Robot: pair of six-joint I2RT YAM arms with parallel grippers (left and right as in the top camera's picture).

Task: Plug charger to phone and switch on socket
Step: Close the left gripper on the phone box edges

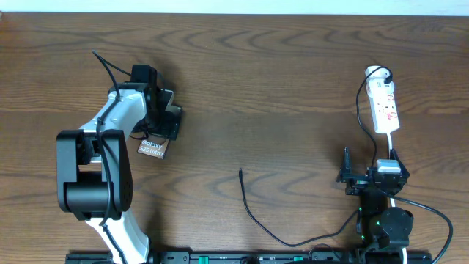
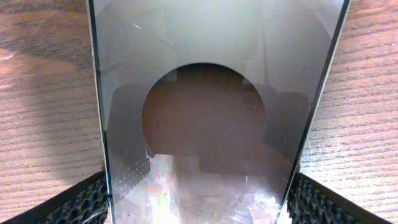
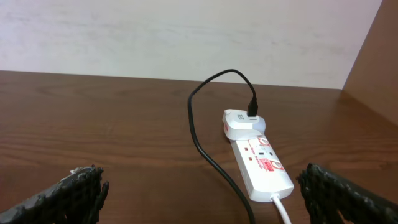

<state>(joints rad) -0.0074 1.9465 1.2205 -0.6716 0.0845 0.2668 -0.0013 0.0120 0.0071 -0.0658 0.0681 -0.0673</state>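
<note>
The phone [image 1: 154, 149] lies on the table at the left, its "Galaxy" lettering at the near end. My left gripper [image 1: 167, 117] is over its far end. In the left wrist view the phone's glossy face [image 2: 205, 74] fills the space between the fingers [image 2: 74, 205], which sit close against both long edges; the left gripper [image 2: 199, 208] is open around it. The charger cable [image 1: 253, 213] ends in a loose tip [image 1: 241, 172] mid-table. The white socket [image 1: 384, 108] [image 3: 261, 163] lies at the right, beyond my right gripper [image 1: 370, 163] [image 3: 202, 199], which is open and empty.
A white adapter [image 3: 239, 122] is plugged into the socket's far end, and the black cable [image 3: 199, 134] loops from it toward the right arm. The socket's white cord [image 3: 283, 208] runs toward me. A pale wall stands behind the table.
</note>
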